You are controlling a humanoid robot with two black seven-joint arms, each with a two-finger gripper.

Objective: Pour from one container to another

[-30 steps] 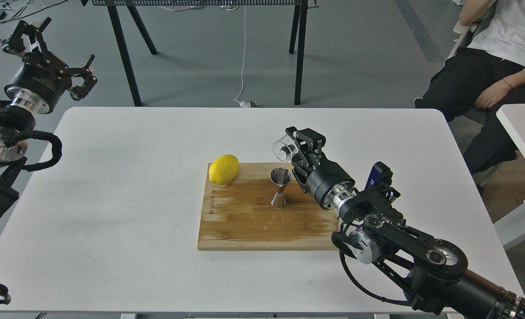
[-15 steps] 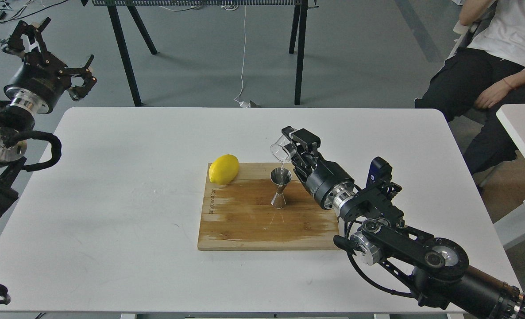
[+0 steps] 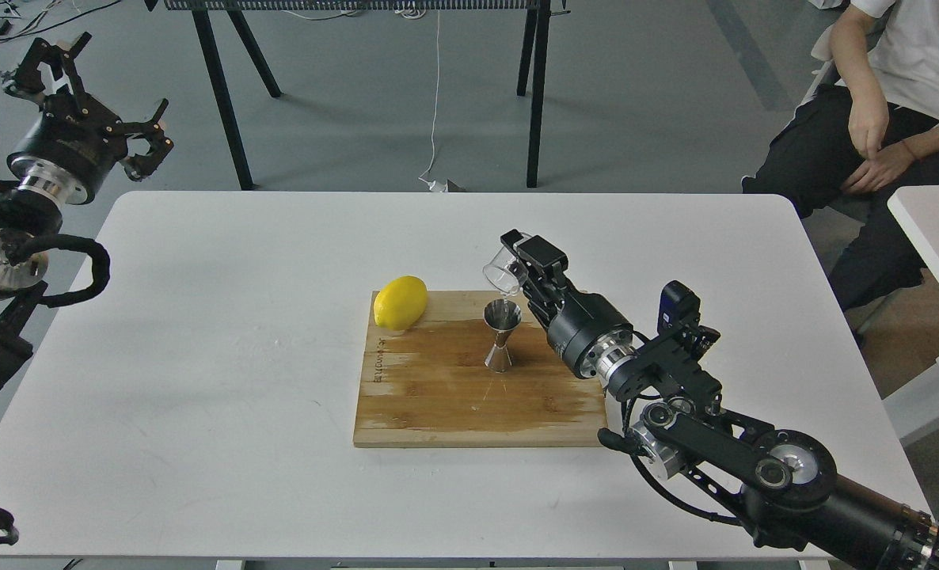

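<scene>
A small clear glass cup (image 3: 503, 271) hangs tipped over, mouth down and to the left, just above the steel jigger (image 3: 501, 336). My right gripper (image 3: 523, 265) is shut on the cup from the right. The hourglass-shaped jigger stands upright on the wooden cutting board (image 3: 438, 404), its open top right under the cup's rim. My left gripper (image 3: 93, 83) is held high beyond the table's far left corner, open and holding nothing.
A yellow lemon (image 3: 400, 302) lies on the board's far left corner. The board rests mid-way across the white table (image 3: 200, 356). A seated person (image 3: 881, 134) is at the far right, and black table legs (image 3: 228, 103) stand behind.
The cup has tipped a little further and shifted slightly left over the jigger. The thin stream seen earlier still shows. The left arm has not moved.
</scene>
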